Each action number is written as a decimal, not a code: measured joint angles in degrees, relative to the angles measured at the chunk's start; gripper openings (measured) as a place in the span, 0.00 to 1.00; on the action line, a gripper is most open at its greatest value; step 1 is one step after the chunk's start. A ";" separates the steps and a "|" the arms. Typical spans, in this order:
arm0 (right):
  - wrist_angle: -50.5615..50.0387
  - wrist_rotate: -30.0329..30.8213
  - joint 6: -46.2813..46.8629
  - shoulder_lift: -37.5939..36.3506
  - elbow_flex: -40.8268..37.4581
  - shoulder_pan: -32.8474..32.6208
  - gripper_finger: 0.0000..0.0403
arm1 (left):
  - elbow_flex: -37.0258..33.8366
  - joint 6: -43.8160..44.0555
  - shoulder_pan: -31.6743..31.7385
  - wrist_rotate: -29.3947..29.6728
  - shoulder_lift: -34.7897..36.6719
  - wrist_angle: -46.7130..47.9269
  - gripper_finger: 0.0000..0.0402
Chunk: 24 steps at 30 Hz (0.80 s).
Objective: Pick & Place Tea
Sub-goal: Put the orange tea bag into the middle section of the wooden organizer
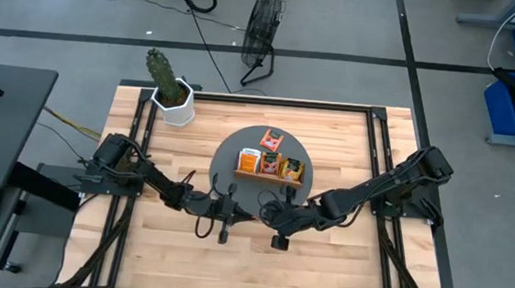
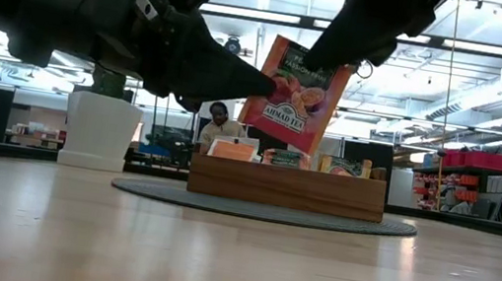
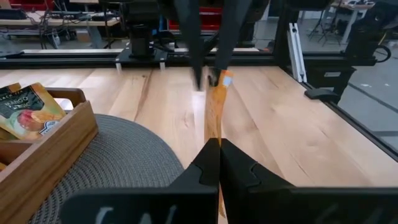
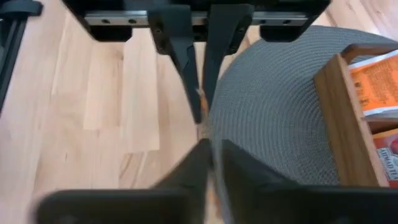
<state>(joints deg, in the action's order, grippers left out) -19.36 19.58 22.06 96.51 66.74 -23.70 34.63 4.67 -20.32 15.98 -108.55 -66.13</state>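
One orange tea sachet (image 2: 296,92) hangs in the air between both grippers, above the table's near middle, just in front of the round grey mat. It stands upright, with its printed face toward the near edge. My left gripper (image 1: 232,208) comes at it from the left and my right gripper (image 1: 268,214) from the upper right; only my left is shut on it. Each wrist view shows the sachet (image 3: 214,118) edge-on. More sachets (image 1: 270,165) stand in the brown wooden tray (image 1: 240,172), and one sachet (image 1: 273,139) lies on the mat behind the tray. My left gripper pinches the sachet's left edge (image 2: 269,85) between its two fingers, reaching in about level from the table's left. The sachet is lifted clear and upright. My right gripper is still closing on the sachet's upper right corner (image 2: 340,66), slanting down from the right and above. The sachet hangs below that gripper, clear of the table.
The wooden tray sits on the grey mat (image 1: 227,155) at the table's middle, just beyond the grippers. A white pot with a cactus (image 1: 174,99) stands at the far left corner. Bare wood lies along the near edge (image 1: 247,272). A person (image 2: 221,121) sits in the room behind.
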 joint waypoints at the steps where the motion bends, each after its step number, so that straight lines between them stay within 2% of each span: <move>1: -0.01 -0.58 -0.53 0.00 0.00 0.00 0.06 | 0.00 0.00 0.00 0.00 0.00 0.00 0.00; 6: -0.24 0.34 -2.00 0.00 0.00 0.00 0.02 | 0.00 0.00 0.14 0.00 0.00 0.00 0.02; 10: -1.47 1.92 -3.30 -0.90 -0.02 0.29 0.01 | -0.38 -2.32 0.78 0.32 1.32 1.64 0.08; 13: -3.81 3.12 -4.14 -1.80 -0.02 1.14 0.01 | -0.51 -3.58 1.39 0.90 3.86 6.84 0.14; 18: -8.18 6.01 -5.46 -4.54 -0.05 3.20 0.00 | -0.52 -3.47 2.86 1.27 10.68 21.94 0.22; 20: -9.42 7.68 -6.54 -5.65 -0.04 4.48 0.00 | -0.65 -2.99 3.31 2.28 12.40 24.33 0.23; 22: -10.64 8.51 -8.15 -6.45 -0.04 6.20 0.00 | -2.32 -3.58 3.65 2.96 14.13 23.06 0.24; 24: -10.59 8.45 -9.98 -6.87 -0.04 7.98 0.00 | -4.88 -4.08 4.25 2.87 14.72 17.73 0.23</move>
<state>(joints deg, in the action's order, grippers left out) -29.95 28.02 12.08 89.64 66.70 -15.72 29.76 0.59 -16.07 18.86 -93.83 -48.40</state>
